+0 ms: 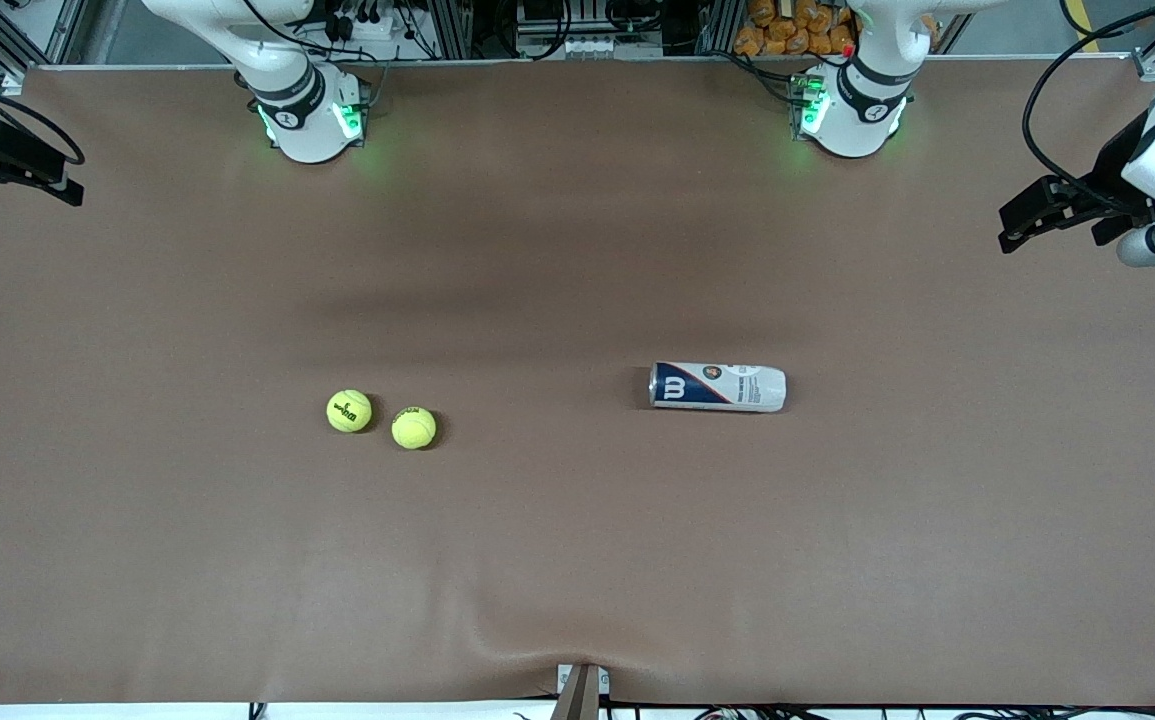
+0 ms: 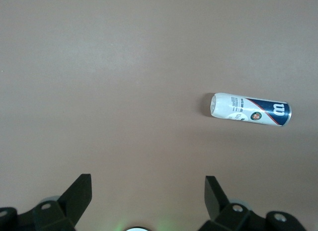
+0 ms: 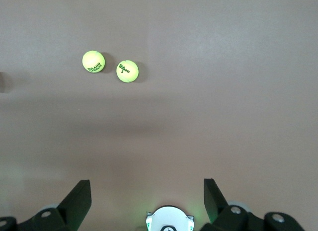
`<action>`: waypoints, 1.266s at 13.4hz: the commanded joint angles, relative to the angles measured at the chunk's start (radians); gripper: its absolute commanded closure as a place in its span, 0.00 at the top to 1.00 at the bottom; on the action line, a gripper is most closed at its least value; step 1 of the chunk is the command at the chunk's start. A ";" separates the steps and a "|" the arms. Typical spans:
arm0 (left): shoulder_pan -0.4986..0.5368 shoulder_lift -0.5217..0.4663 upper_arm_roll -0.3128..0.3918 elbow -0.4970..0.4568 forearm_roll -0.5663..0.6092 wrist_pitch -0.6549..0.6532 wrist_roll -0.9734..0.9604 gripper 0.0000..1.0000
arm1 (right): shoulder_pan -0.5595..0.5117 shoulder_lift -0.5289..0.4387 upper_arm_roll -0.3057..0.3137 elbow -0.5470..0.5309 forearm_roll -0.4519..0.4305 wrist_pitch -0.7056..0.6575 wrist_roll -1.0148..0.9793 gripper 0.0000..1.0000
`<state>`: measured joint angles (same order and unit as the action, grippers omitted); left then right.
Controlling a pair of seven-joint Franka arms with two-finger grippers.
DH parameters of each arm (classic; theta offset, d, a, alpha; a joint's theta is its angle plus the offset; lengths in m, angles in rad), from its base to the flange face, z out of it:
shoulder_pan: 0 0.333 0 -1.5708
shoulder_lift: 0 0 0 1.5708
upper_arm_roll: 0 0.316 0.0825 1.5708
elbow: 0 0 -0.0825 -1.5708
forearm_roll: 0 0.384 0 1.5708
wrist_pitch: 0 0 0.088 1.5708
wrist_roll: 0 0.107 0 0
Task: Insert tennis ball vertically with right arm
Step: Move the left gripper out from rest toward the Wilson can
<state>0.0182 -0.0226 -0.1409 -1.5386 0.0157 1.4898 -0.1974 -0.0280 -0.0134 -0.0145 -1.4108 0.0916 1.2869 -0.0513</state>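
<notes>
Two yellow-green tennis balls lie close together on the brown table, toward the right arm's end: one with a black logo (image 1: pixel 349 411) (image 3: pixel 127 71) and one slightly nearer the front camera (image 1: pixel 414 428) (image 3: pixel 93 61). A white and navy ball can (image 1: pixel 718 387) (image 2: pixel 250 110) lies on its side toward the left arm's end. My right gripper (image 1: pixel 27 195) (image 3: pixel 147 186) hangs open and empty over the table's edge at its own end, well away from the balls. My left gripper (image 1: pixel 1057 235) (image 2: pixel 148 184) is also open and empty, waiting over its end.
Both arm bases (image 1: pixel 312 115) (image 1: pixel 852 110) stand along the table's edge farthest from the front camera. The brown cloth (image 1: pixel 577 250) puckers at a clamp (image 1: pixel 582 690) on the nearest edge. Cables and clutter sit off the table past the bases.
</notes>
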 commanded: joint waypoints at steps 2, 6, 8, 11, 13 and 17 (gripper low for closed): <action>-0.004 0.023 -0.005 0.029 0.065 -0.014 0.009 1.00 | -0.020 -0.019 0.013 -0.014 0.010 -0.003 -0.012 1.00; -0.003 0.024 -0.013 0.029 0.061 -0.013 0.009 1.00 | -0.016 -0.019 0.013 -0.014 0.010 -0.004 -0.012 1.00; -0.003 0.027 -0.013 0.028 0.060 0.000 0.009 1.00 | -0.016 -0.019 0.013 -0.016 0.010 -0.004 -0.012 1.00; -0.012 0.038 -0.023 0.026 0.067 0.009 0.018 1.00 | -0.016 -0.019 0.013 -0.016 0.010 -0.006 -0.012 1.00; -0.027 0.055 -0.032 0.023 0.067 0.015 0.018 1.00 | -0.016 -0.019 0.013 -0.016 0.010 -0.006 -0.012 1.00; -0.070 0.090 -0.036 0.021 0.069 0.026 0.018 1.00 | -0.016 -0.019 0.013 -0.016 0.010 -0.006 -0.012 1.00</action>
<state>-0.0356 0.0455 -0.1738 -1.5383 0.0616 1.5103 -0.1888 -0.0280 -0.0134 -0.0127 -1.4108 0.0918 1.2834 -0.0514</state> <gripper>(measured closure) 0.000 0.000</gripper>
